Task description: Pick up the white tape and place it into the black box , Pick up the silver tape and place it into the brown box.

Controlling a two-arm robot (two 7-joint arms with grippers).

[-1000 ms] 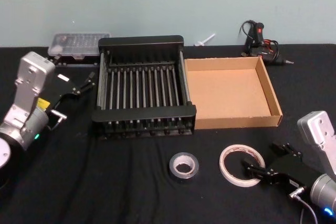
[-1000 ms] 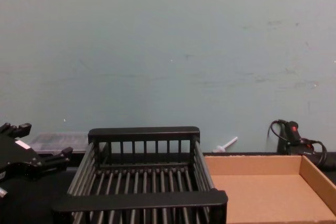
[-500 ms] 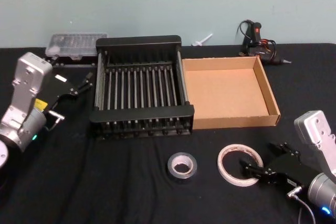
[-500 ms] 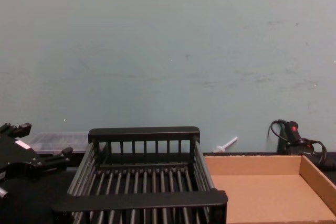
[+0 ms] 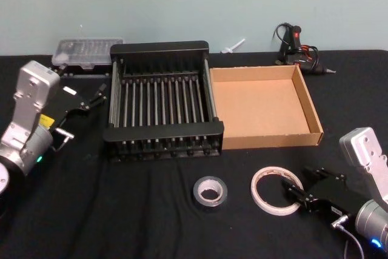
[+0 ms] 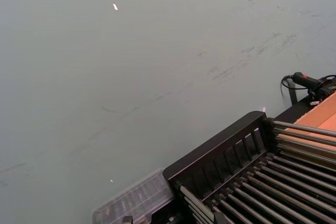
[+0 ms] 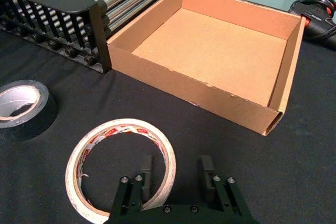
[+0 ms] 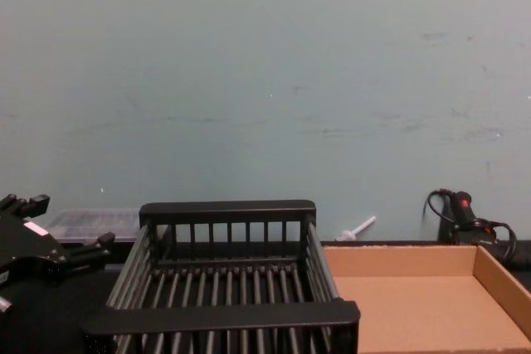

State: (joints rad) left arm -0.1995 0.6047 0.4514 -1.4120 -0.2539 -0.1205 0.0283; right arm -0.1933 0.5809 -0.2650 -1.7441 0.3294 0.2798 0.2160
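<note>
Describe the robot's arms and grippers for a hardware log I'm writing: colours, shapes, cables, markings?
Both arms have boxy silver-grey wrist housings on rounded grey links. The left gripper is black with slim fingers, a white label, a yellow sticker and a small green light. The right gripper is black, with screw-studded finger mounts, a thin cable and a blue light.

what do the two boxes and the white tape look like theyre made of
The black box looks like matte moulded plastic, though its glinting floor bars may be metal. The brown box is plain tan cardboard, its cut edges rough and pale. The white tape looks like thin glossy film wound on a brownish, probably cardboard, core, with red print on the core's inner wall.
</note>
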